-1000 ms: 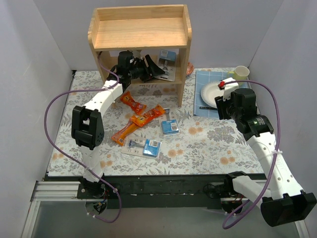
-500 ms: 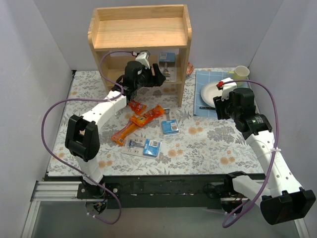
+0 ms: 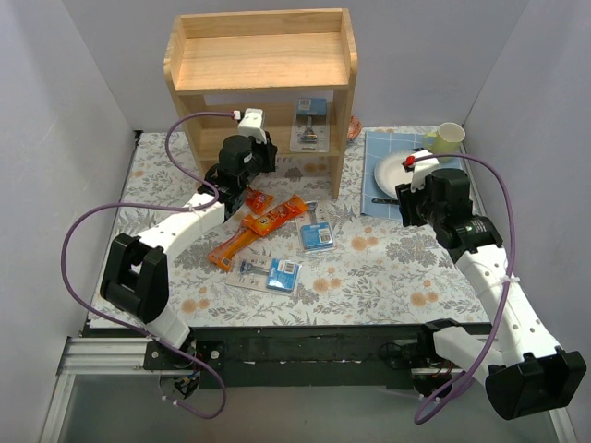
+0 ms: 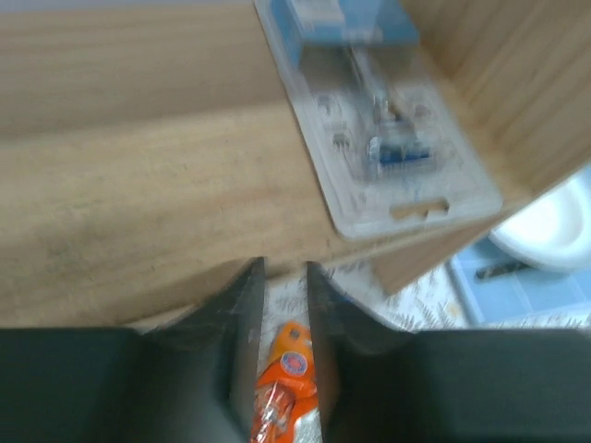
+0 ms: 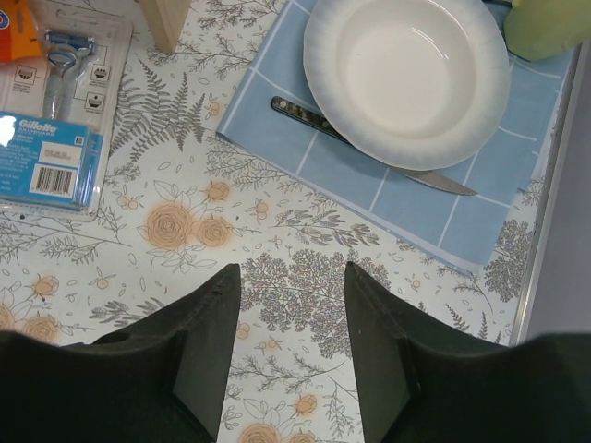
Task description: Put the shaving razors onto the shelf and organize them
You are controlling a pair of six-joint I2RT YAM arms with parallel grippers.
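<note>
- We see the left gripper [image 4: 284, 269] drawn back out of the shelf [image 3: 261, 87], where it reached a second ago. It now sits just in front of the lower tier, above an orange snack packet [image 4: 288, 388].
- Its fingers are almost together with a slim gap between them, gripping nothing.
- The razor pack [image 3: 311, 125] remains on the lower tier at the right end, near the side panel, and the arm no longer covers it.
- The second razor pack [image 3: 319, 236] and third razor pack [image 3: 270, 273] lie unmoved on the table [image 3: 397, 268].
- The right gripper [image 5: 288, 277] hangs empty with fingers about half open, near the plate [image 5: 406, 78], much as before.
</note>
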